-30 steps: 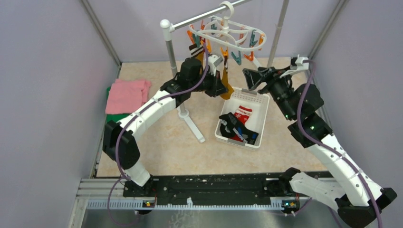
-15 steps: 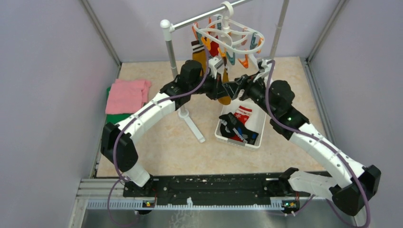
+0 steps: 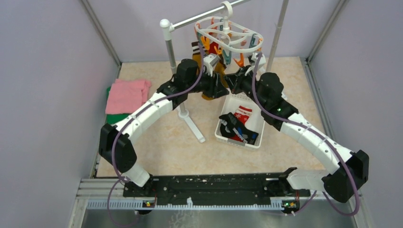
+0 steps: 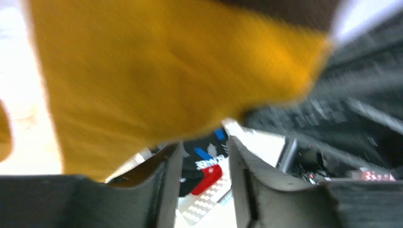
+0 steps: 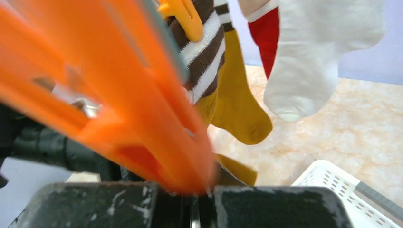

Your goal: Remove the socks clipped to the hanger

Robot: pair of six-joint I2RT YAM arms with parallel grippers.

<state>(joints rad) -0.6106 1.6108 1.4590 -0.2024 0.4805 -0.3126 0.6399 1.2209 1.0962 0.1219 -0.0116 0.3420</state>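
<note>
1. Beneath the hanger (image 3: 226, 29), the mustard sock (image 4: 157, 76) is a yellow blur cut by the top edge; the left gripper (image 4: 204, 190) shows only 2 finger stubs at the bottom edge.
2. An orange clip (image 5: 119, 109) of the hanger is smeared and cropped left and top; its lower end shows in front of the closed right gripper (image 5: 195, 209).
3. The red sock (image 5: 266, 33) and white sock (image 5: 318, 52) run off the top edge, their hold on the hanger unseen.
4. From above, both grippers' fingertips under the hanger are in view.
5. Well left of the hanger, the green cloth (image 3: 111, 117) lies mostly under the pink cloth (image 3: 126, 95).
</note>
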